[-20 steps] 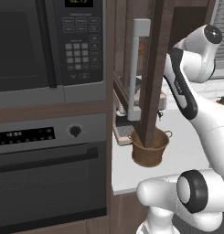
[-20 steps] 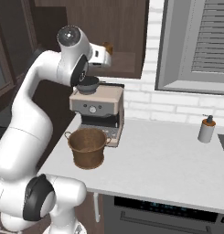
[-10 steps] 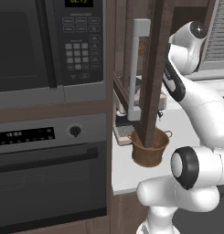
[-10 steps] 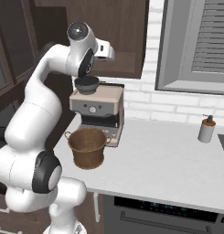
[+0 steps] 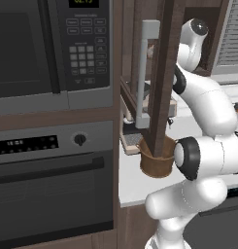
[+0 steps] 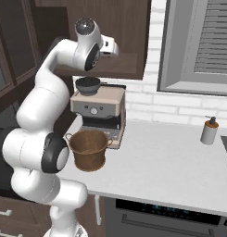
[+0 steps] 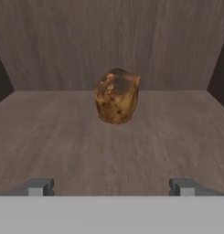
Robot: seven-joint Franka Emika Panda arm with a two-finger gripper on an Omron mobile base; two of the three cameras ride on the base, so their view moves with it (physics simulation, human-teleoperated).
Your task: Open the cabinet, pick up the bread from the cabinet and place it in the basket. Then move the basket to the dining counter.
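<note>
bread (image 7: 116, 96) is the whole story right now, but going big to small: cabinet (image 5: 165, 73) runs up the middle of the left base view with its door swung out and the grey bar handle (image 5: 145, 73) facing us. white tabletop (image 6: 179, 162) fills the lower right of the right base view, with the coffee machine (image 6: 99, 111) left of center. basket (image 6: 89, 149) stands on it just in front of that machine, nothing in it as far as i can see. the bread is dead center of the hand view, on the cabinet floor close to the back wall, untouched. claw (image 7: 111, 187) is spread wide at the bottom of that view, holding nothing, lump lined up between the tips but well ahead.

risk imo: that lump is rounded and lopsided, so closing too early or off-center could squirt it against the back wall. also the wrist sits near the cabinet edge, and a careless pull-out could clip it.
</note>
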